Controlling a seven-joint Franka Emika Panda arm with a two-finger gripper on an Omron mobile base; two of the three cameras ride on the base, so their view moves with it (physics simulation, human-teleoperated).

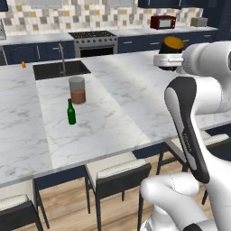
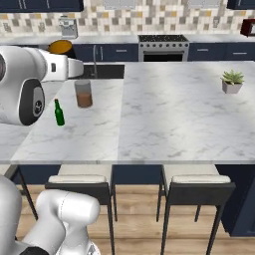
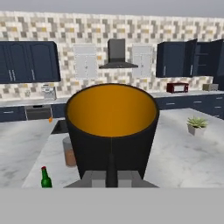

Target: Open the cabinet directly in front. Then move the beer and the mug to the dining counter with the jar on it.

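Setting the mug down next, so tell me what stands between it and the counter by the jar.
Nothing visible does. The pincer holds the mug above the counter. The jar and beer stand off to its left, with bare marble around them.

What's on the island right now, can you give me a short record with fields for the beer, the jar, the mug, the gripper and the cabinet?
beer: the beer stands upright on the dining counter, just in front of the jar
jar: the jar stands upright near the sink
mug: the mug is held in the air over the counter, not yet set down
gripper: the gripper is shut on the mug's handle
cabinet: the cabinet has its doors open
plant: potted plant at the counter's right end
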